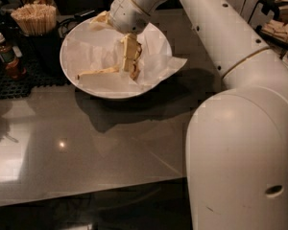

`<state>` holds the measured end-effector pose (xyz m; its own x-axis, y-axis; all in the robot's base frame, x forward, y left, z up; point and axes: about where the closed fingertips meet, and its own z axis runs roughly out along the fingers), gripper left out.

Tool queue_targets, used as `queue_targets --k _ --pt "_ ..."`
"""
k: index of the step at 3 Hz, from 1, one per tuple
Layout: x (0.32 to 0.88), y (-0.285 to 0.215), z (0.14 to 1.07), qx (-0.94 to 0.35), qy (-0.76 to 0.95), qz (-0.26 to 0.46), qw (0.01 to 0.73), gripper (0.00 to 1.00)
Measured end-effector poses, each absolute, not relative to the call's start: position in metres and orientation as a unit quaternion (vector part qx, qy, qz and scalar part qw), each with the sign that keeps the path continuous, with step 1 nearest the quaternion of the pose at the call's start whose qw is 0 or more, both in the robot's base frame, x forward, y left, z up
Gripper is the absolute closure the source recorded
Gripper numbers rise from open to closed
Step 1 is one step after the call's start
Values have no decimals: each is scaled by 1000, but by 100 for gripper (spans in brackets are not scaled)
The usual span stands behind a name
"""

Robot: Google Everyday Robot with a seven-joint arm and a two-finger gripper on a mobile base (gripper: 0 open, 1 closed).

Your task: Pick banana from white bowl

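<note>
The gripper (131, 70) hangs down inside the white bowl (110, 94), its pale tip low over the crumpled paper liner (156, 63), close to the middle of the bowl. From where I stand I cannot tell how wide it is set or whether it has hold of anything.

The banana (97, 73) lies flat on the liner just beside the gripper, stretching away from it toward the near-left part of the bowl. Its closer end reaches right up to the gripper's tip, though whether the two touch is not clear.

Above the gripper the rounded white wrist covers the far rim of the bowl, and the arm (221, 28) runs up and off to the right, down into the robot's broad white body (240, 162) in the foreground.

The bowl sits on a grey, glossy table (110, 152). Beyond the bowl, on the banana's side of the gripper, a cup of wooden sticks (34, 18) and a small white-capped bottle (7, 56) stand on a black mat (14, 83).
</note>
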<state>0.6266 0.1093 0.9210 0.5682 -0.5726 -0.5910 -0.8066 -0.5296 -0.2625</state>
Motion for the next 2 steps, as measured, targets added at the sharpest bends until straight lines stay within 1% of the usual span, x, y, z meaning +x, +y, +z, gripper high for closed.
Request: queue_targets --k 1,2 --pt "634 102 923 -839 403 233 281 0" --pt "642 101 942 -845 398 210 287 0"
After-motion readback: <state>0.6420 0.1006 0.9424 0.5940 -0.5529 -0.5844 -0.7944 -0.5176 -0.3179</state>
